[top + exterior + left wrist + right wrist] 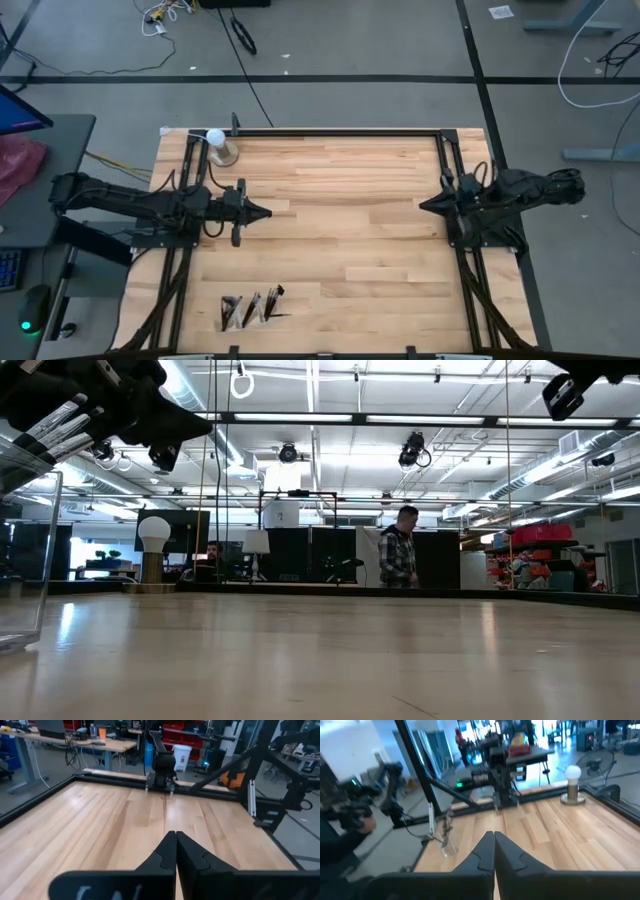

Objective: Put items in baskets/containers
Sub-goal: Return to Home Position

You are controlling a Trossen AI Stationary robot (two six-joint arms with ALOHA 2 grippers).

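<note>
left jaws and right jaws sit shut, empty; settle each arm level above the tabletop [340, 260], well clear of the organizer [246, 318] of brushes [272, 295]

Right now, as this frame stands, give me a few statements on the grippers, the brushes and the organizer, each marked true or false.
1. The left gripper and the right gripper are both shut and hold nothing. True.
2. The brushes lie scattered across the middle of the table. False: they stand together in the clear organizer near a table edge, on the left arm's side.
3. The left gripper is clamped on the organizer. False: it hangs over bare wood, well apart from it.
4. The white ball on its stand sits by a table corner on the left arm's side. True.
5. A person stands in the room beyond the table. True.
</note>
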